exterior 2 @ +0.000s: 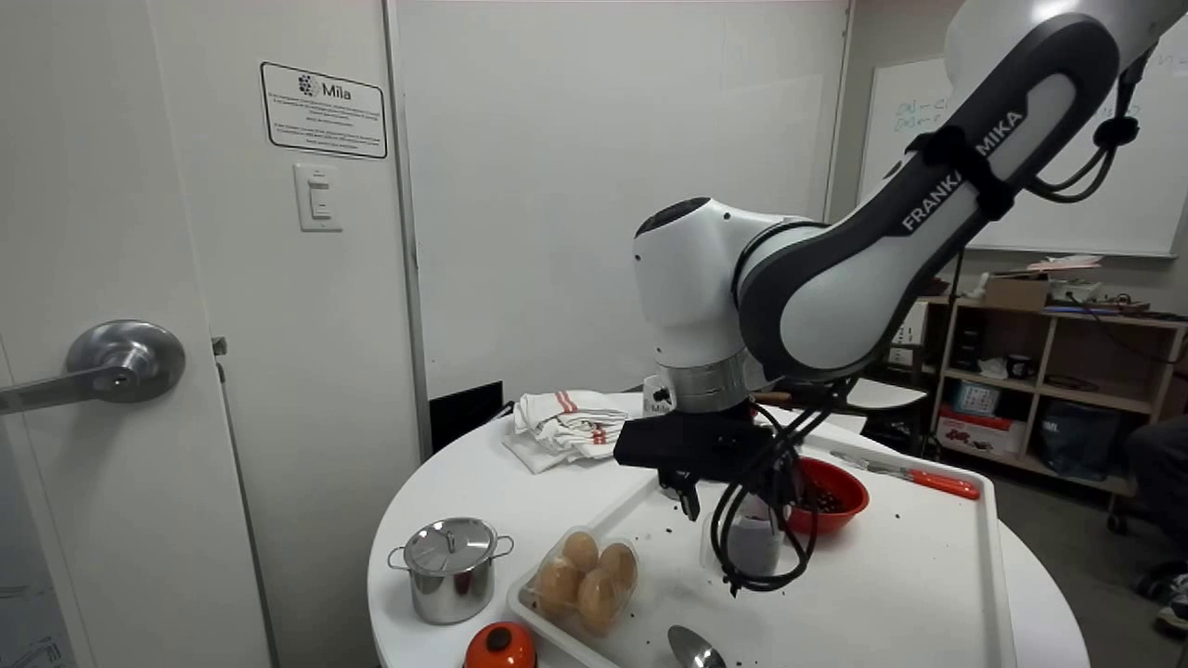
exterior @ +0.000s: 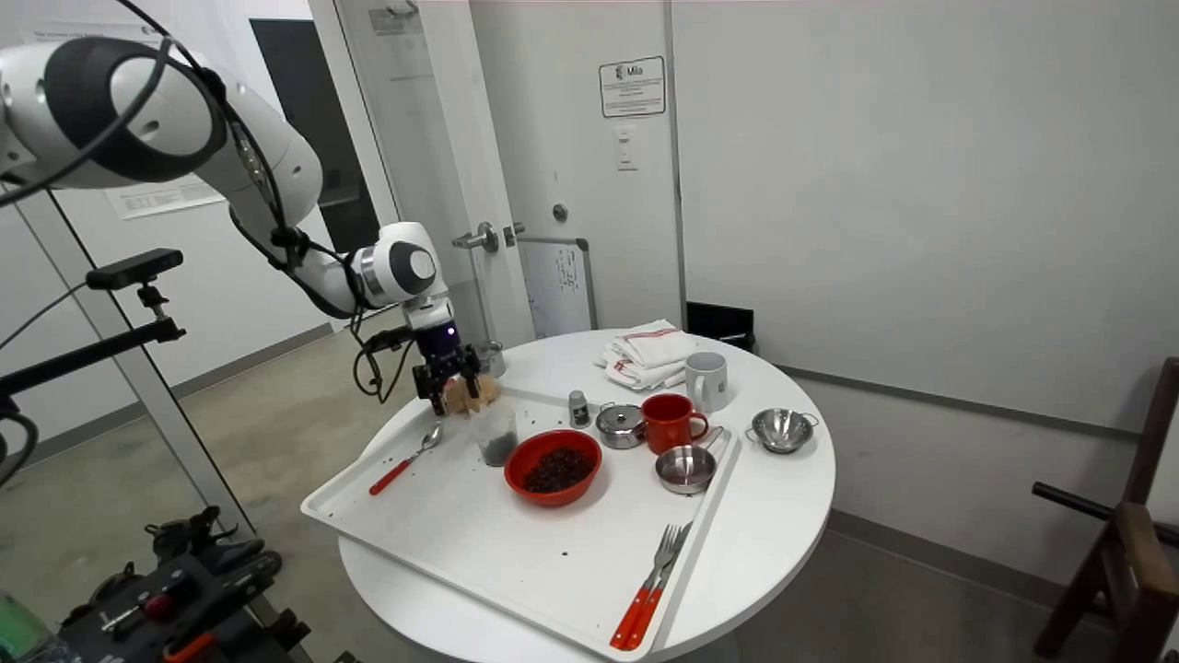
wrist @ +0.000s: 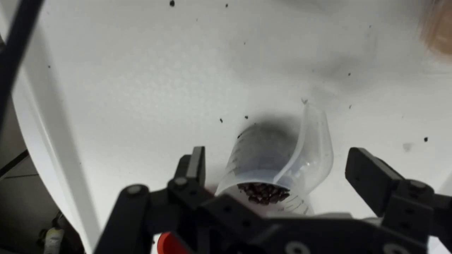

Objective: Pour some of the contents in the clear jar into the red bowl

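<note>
Evidently, the gripper (wrist: pixel 277 155) held nothing, its jaws wide apart. The clear jar (exterior: pixel 498 442) stood near it on the tray (exterior: pixel 433 525), long axis upright, on the side toward the red bowl (exterior: pixel 553 498); a shift that way appeared necessary before grasping. The jar was greyish, see-through and faintly marked, dark beans (wrist: pixel 263 193) inside, a clear curved piece (wrist: pixel 319 151), possibly a handle, beside its mouth.

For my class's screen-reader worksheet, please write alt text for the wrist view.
An open, empty pincer frames a clear jar of dark bean-like pieces on a white tray scattered with dark specks. Something red shows at the bottom.
</note>
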You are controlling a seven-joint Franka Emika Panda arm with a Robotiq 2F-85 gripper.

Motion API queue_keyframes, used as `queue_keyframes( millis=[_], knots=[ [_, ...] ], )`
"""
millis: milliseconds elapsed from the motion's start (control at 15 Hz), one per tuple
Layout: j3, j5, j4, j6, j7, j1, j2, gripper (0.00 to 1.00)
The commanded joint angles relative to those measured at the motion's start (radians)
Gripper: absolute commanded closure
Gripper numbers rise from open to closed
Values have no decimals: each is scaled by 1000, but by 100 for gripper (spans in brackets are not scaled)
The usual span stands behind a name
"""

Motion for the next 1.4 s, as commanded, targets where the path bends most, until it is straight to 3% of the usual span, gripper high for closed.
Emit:
queue_keyframes(
  millis=[0, 333, 600, 867, 1333],
  knots=[
    [33, 164, -9, 95, -95, -52, 15, 0],
    [23, 381, -8, 237, -50, -71, 39, 0],
    [12, 484, -33, 303, -46, -77, 33, 0],
    [-9, 515, -79, 217, -41, -82, 3, 0],
    [-28, 506, -128, 209, -50, -80, -23, 0]
  ],
)
